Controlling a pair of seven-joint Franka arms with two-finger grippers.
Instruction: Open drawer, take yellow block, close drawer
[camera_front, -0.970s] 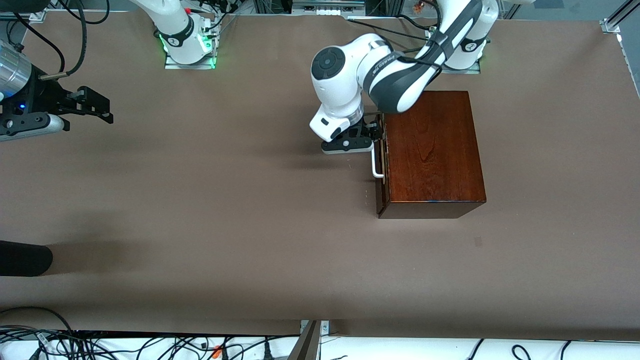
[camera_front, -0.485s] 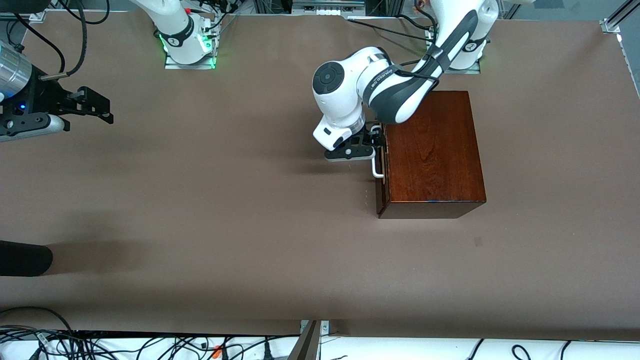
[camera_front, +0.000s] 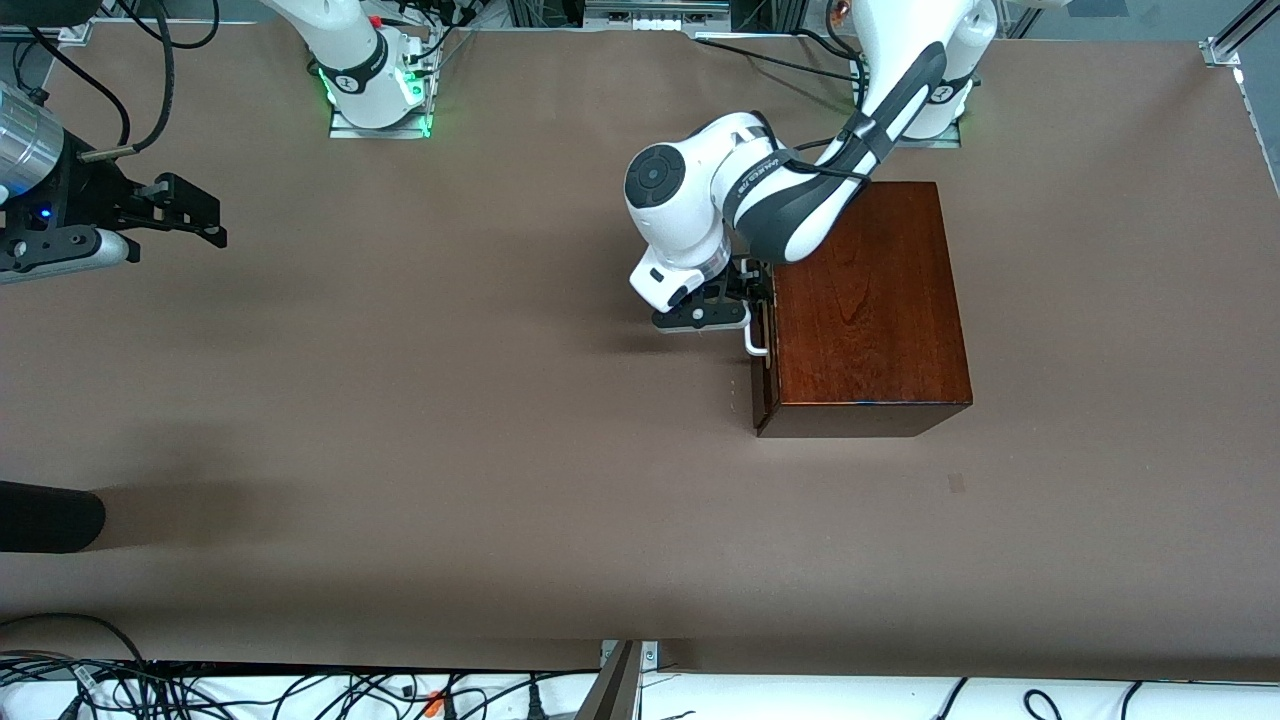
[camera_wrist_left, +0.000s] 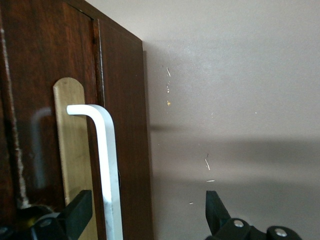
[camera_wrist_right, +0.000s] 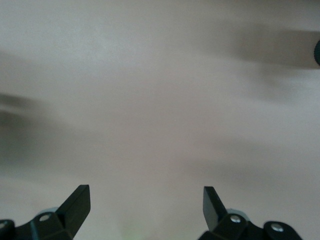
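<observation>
White handle now sits between our left gripper's spread fingers; a second ago that gripper hung nearer the table's top edge, so the pull can start once we clamp. One drawer, shut, in one wooden box toward the left arm's end. We see no yellow block. Our right gripper waits, fingers apart, by the opposite end's edge.
</observation>
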